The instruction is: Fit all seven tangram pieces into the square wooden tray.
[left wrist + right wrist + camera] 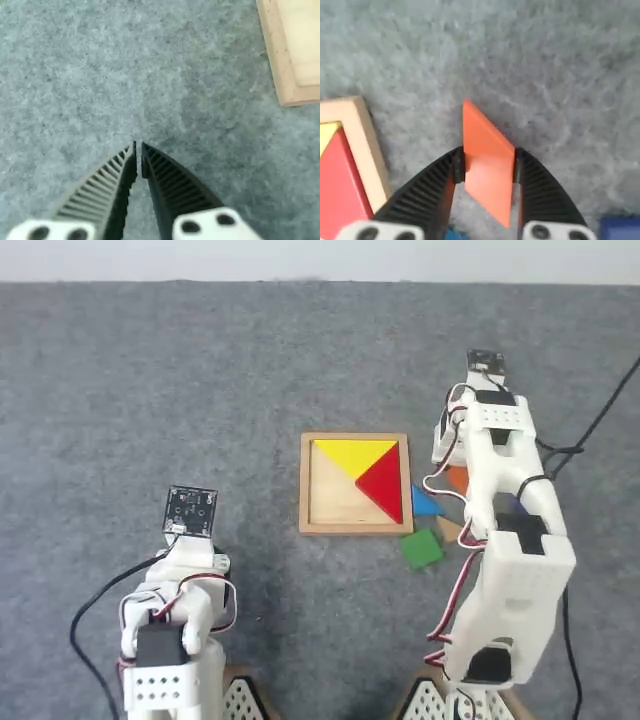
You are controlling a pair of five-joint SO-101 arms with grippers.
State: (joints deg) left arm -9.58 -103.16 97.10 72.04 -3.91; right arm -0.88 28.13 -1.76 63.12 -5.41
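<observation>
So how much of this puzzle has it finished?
Two pieces look placed: the yellow triangle and red triangle lie in the wooden tray. In hand: the right gripper is shut on the orange piece, outside the tray. Left to do: that one, plus the green square, blue triangle and others beside the tray.

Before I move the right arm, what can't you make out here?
High view: the right arm covers most of the orange piece, so its shape is unclear there.
Right wrist view: the bottom edge cuts off a blue piece; unclear whether the orange piece is off the mat.
Left wrist view: edges cut off the tray.
</observation>
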